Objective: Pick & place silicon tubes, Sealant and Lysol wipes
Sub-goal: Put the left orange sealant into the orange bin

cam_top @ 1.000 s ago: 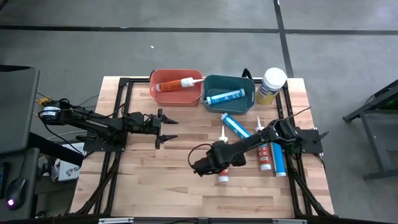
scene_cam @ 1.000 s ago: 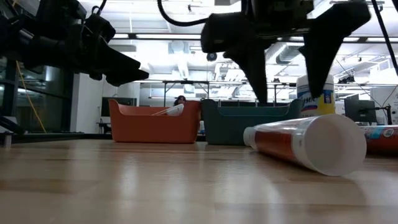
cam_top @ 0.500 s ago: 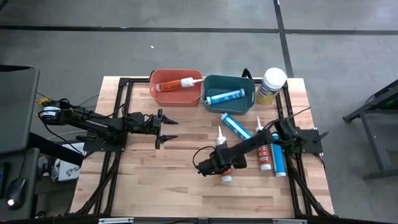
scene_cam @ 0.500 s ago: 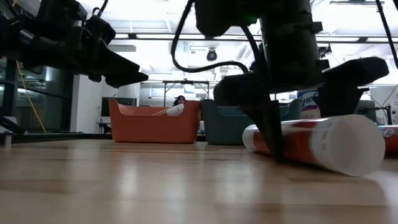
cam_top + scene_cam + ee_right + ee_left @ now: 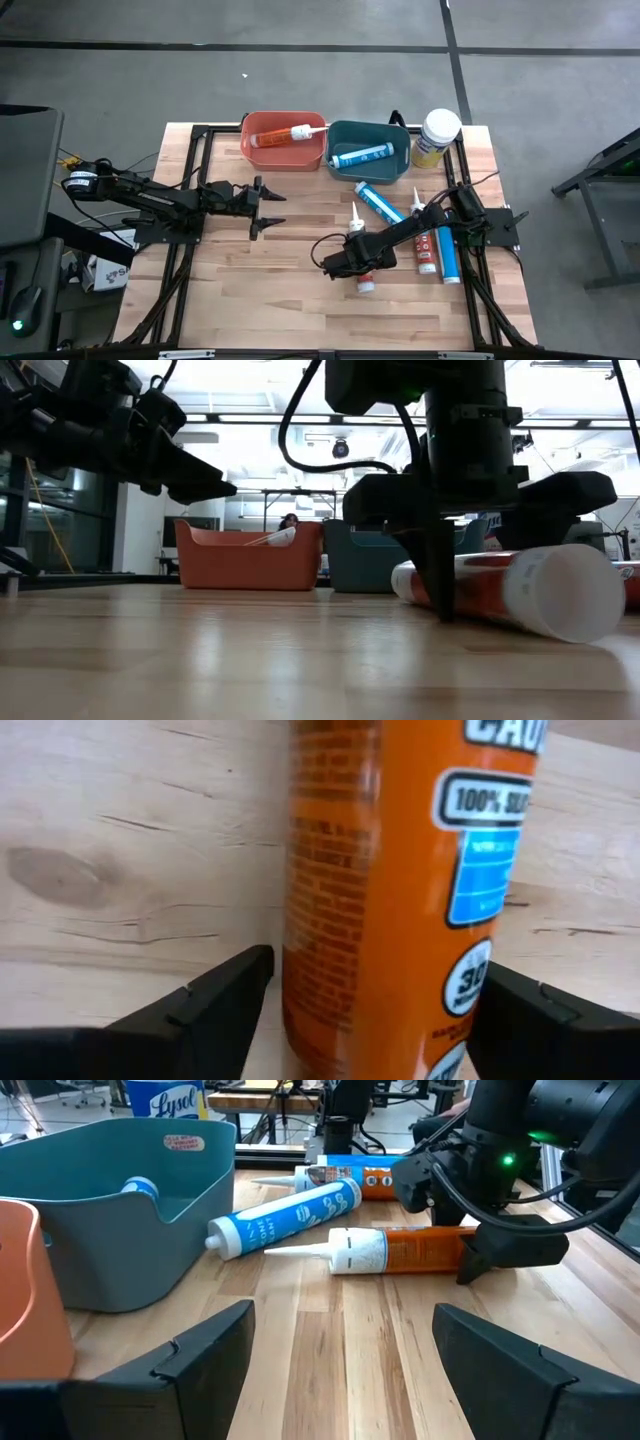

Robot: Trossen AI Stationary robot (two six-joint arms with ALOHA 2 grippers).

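An orange sealant tube (image 5: 357,245) lies on the table near the middle, nozzle toward the far edge. It also shows in the low view (image 5: 520,588) and the left wrist view (image 5: 400,1250). My right gripper (image 5: 357,264) is open and down at the table, one finger on each side of the tube's body (image 5: 400,870). My left gripper (image 5: 272,208) is open and empty, hovering left of centre. The Lysol wipes (image 5: 437,136) stand upright at the far right. My right gripper comes from above, pointing down, with its fingers (image 5: 225,995) across the orange tube's body near its base end (image 5: 364,283). The tube lies flat on the table. I cannot tell whether the fingers touch it.
An orange bin (image 5: 285,160) holding an orange tube and a teal bin (image 5: 368,168) holding a blue tube stand at the far edge. A blue tube (image 5: 378,202), a red tube (image 5: 424,245) and another blue tube (image 5: 447,255) lie to the right of the gripper.
My right gripper has come down from above the orange tube to table level, its fingers now on either side of the tube's body. The tube has turned slightly on the table, its base end going a little toward the right edge.
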